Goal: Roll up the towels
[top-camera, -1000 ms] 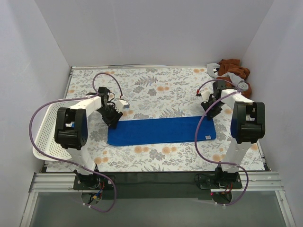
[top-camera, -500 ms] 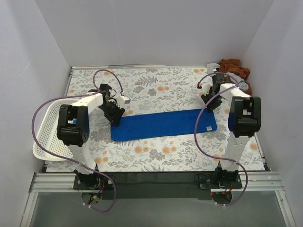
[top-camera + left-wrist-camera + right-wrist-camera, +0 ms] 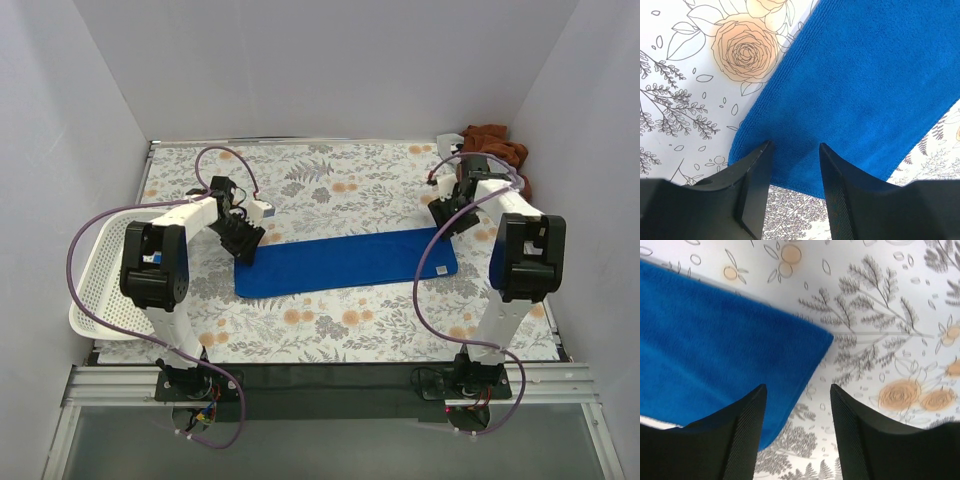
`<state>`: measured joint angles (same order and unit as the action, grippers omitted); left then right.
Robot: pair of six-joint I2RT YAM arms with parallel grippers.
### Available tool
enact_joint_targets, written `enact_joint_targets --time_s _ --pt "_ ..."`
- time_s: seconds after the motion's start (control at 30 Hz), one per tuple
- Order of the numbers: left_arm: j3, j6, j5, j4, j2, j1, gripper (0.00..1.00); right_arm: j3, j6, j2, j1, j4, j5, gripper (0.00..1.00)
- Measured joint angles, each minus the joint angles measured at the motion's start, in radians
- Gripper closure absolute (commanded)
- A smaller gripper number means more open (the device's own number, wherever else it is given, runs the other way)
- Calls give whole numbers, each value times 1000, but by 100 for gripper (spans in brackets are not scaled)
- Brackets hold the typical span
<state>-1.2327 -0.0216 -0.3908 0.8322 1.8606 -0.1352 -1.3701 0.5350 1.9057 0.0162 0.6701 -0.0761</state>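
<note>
- The flat blue terry towel [image 3: 345, 262] lies spread lengthwise across the middle of the floral-printed table [image 3: 330, 190], its left end slightly nearer the arms than its right.
- The left gripper [image 3: 243, 245] sits low over the towel's left end. In the left wrist view its black fingers [image 3: 755, 180] are spread apart, with the flat blue cloth [image 3: 865, 90] showing between them and nothing pinched.
- The right gripper [image 3: 447, 215] is at the towel's far right corner, also released. In the right wrist view that corner [image 3: 705, 340] lies just ahead of the black fingertips [image 3: 747, 425].
- A crumpled rust-brown towel [image 3: 495, 145] is heaped in the far right corner.
- A white perforated plastic basket [image 3: 100, 270] sits at the table's left edge.
</note>
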Motion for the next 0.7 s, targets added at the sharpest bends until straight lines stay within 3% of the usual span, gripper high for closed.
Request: enact_joint_targets --time_s 0.3,0.7 --pt "0 -13 -2 -3 -12 -5 60 74 -125 -99 119 46 -122 52" --pt "0 -17 -2 -3 -30 -5 59 126 -248 -36 70 2 -129 52"
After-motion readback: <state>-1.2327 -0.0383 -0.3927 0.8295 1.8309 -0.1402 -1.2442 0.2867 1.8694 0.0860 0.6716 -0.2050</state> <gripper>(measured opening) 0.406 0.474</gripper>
